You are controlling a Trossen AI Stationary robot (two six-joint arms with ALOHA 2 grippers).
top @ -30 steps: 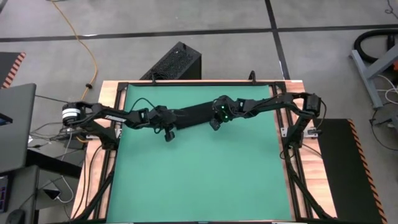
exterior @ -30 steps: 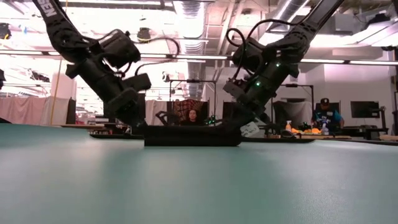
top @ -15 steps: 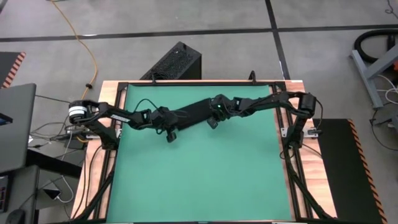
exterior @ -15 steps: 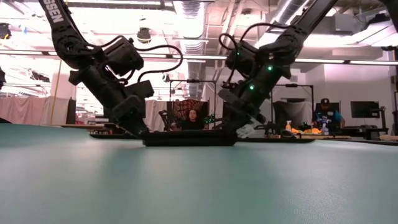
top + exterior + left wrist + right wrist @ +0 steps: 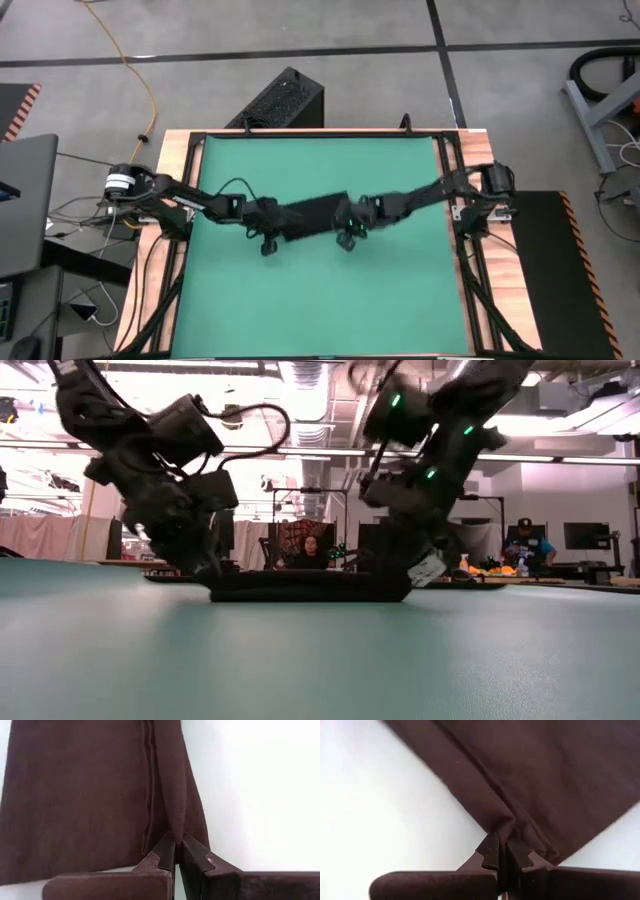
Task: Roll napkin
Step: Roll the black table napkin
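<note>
Both grippers, left (image 5: 176, 851) and right (image 5: 503, 851), have their jaws clamped on opposite ends of the folded black cloth napkin (image 5: 312, 214), stretched between them.

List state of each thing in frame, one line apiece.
napkin: folded into a strip, flat on the mat, pinched at both ends.
left gripper: shut on the napkin's left end.
right gripper: shut on the napkin's right end.
green mat: flat, covering the tabletop.
black vented box: on the floor beyond the table.
</note>
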